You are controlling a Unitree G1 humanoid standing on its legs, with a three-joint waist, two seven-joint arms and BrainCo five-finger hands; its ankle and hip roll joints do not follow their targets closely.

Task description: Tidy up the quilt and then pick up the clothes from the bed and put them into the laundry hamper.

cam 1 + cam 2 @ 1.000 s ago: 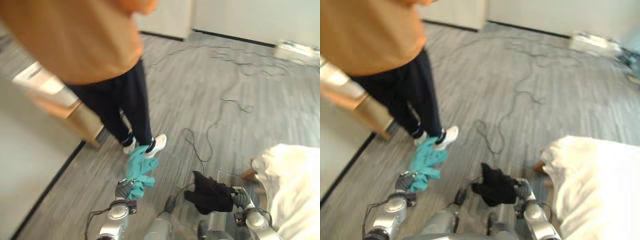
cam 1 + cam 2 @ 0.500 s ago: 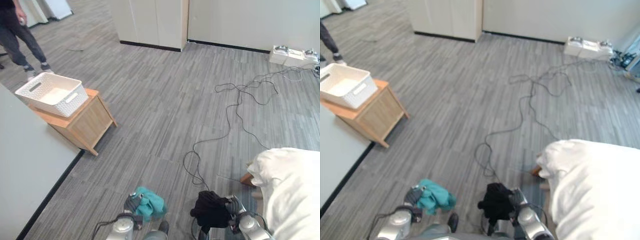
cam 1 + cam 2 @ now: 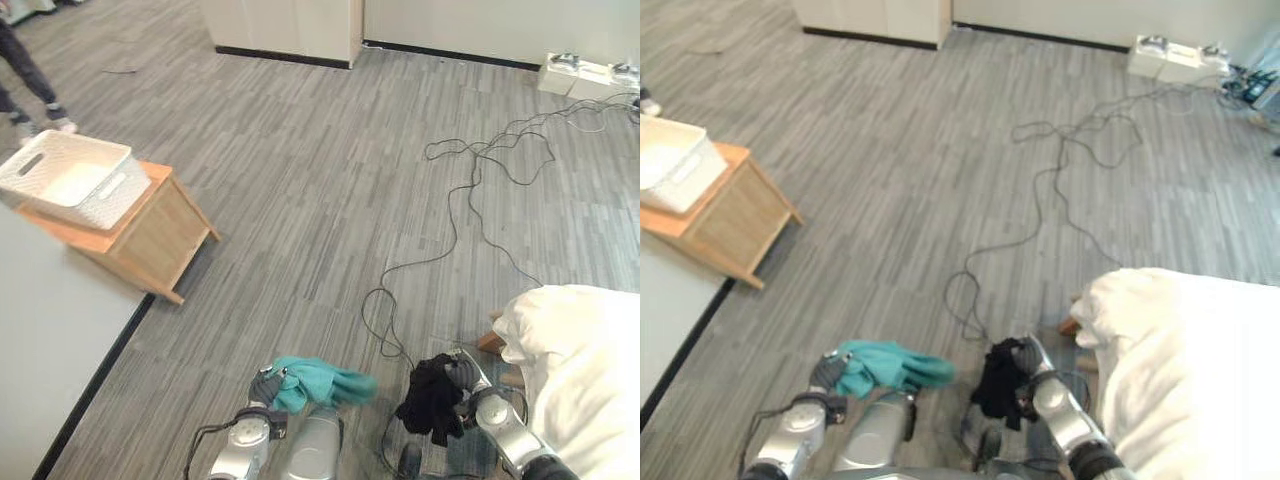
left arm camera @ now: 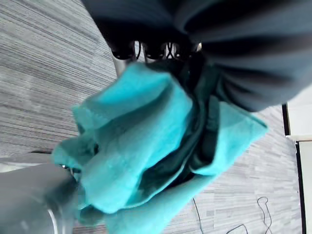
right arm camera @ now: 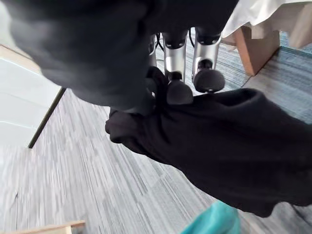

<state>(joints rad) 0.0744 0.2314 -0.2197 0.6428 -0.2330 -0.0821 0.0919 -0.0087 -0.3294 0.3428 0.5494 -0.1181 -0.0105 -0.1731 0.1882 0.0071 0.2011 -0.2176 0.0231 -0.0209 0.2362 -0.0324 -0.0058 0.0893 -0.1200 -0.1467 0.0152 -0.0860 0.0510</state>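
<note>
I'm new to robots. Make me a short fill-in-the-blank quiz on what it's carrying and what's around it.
1. The left hand grips a ____ garment.
2. The right hand grips a ____ garment.
3. The white basket sits on a ____ stand.
4. The quilt is ____.

Missing: teal; black; wooden; white

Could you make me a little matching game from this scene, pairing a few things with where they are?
Things:
1. teal garment
2. black garment
3. white basket
4. white quilt

Places:
A. on the wooden cabinet
B. clutched in the left robot hand
C. draped over the bed at the right
D. clutched in the right robot hand

Pairs: 1-B, 2-D, 3-A, 4-C
</note>
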